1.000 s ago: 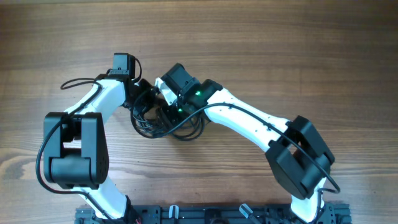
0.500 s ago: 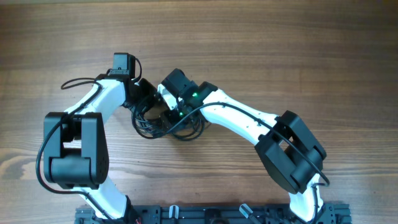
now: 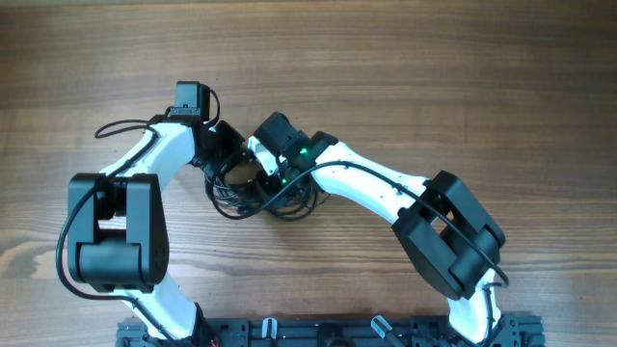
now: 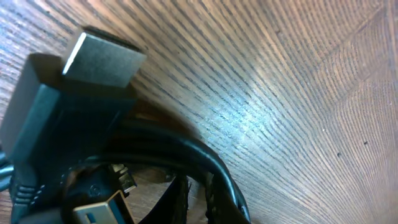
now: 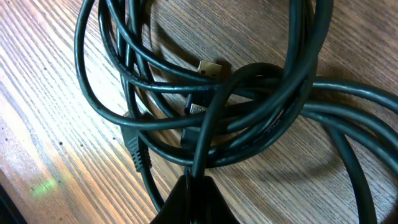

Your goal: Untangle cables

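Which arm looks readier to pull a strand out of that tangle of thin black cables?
Probably the right. The right gripper looks pinched on one strand of the tangled thin black cables. The left gripper sits at the bundle's other side, likelier anchoring it.

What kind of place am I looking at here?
Probably a robotics lab bench: a white left arm and right arm rising from a black rail, a wooden table, and tangled black cables between them.

Both arms, left [image 3: 159, 154] and right [image 3: 371, 188], are white tubes with chunky black joint housings [image 3: 111, 231], thin black wires [image 3: 120, 127] looping alongside. Green light [image 3: 304, 149] on the right one, far from the black base rail [image 3: 318, 333].
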